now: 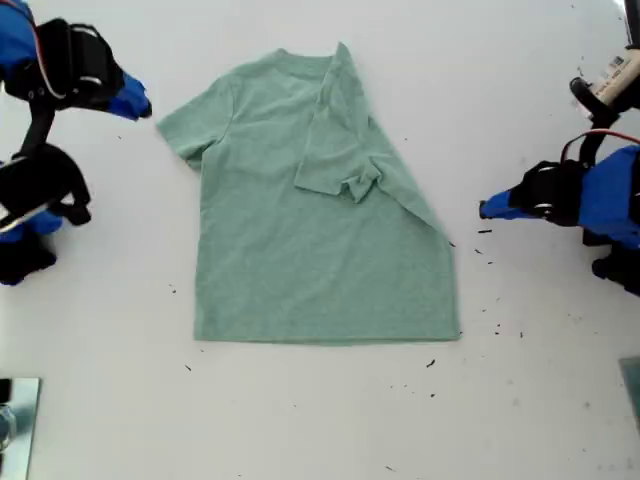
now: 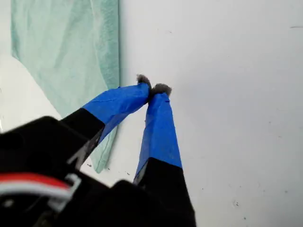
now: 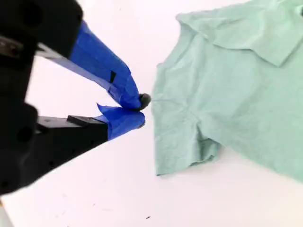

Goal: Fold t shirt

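The pale mint-green t shirt point(image 1: 300, 230) lies flat on the white table, collar toward the far edge. Its sleeve on the exterior view's right is folded over onto the chest, leaving a slanted edge; the other sleeve point(image 1: 185, 130) is spread out. My first gripper point(image 1: 485, 208) point(image 2: 154, 89) hovers shut and empty just off the shirt's point(image 2: 71, 47) edge on the exterior view's right. My second gripper point(image 1: 143, 107) point(image 3: 141, 111) is shut on nothing, close beside the spread sleeve point(image 3: 184, 137) on the exterior view's left, not touching it.
Small dark specks point(image 1: 497, 325) dot the white table point(image 1: 320, 420) on the exterior view's right. A shiny object point(image 1: 15, 420) sits at that view's lower left corner. Cables and a tag point(image 1: 610, 80) show at its upper right.
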Controlling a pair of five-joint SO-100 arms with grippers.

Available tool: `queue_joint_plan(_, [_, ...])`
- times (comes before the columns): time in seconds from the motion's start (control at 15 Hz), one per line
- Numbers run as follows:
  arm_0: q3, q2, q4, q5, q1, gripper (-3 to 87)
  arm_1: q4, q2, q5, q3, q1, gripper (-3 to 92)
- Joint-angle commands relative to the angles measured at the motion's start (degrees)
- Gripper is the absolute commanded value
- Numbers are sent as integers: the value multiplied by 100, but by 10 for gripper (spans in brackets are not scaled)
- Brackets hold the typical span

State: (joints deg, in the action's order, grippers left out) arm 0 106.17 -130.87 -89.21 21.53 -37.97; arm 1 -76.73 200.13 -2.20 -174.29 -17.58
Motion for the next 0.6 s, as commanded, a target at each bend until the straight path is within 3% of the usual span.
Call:
queue_joint_plan(0.0, [-378, 132, -88, 396, -844, 39, -9, 79, -132, -352, 53, 26])
queue_joint_plan(0.13, [-255, 105, -132, 721, -1072, 265, -9, 79, -185, -352, 26, 26])
queue_joint_plan(0.33, [141, 105, -53, 729, -1239, 268, -9, 79, -255, -352, -53, 26])
queue_joint_plan(0.53, [1222, 62, 835, 571, -1169, 230, -9, 79, -299, -352, -70, 26])
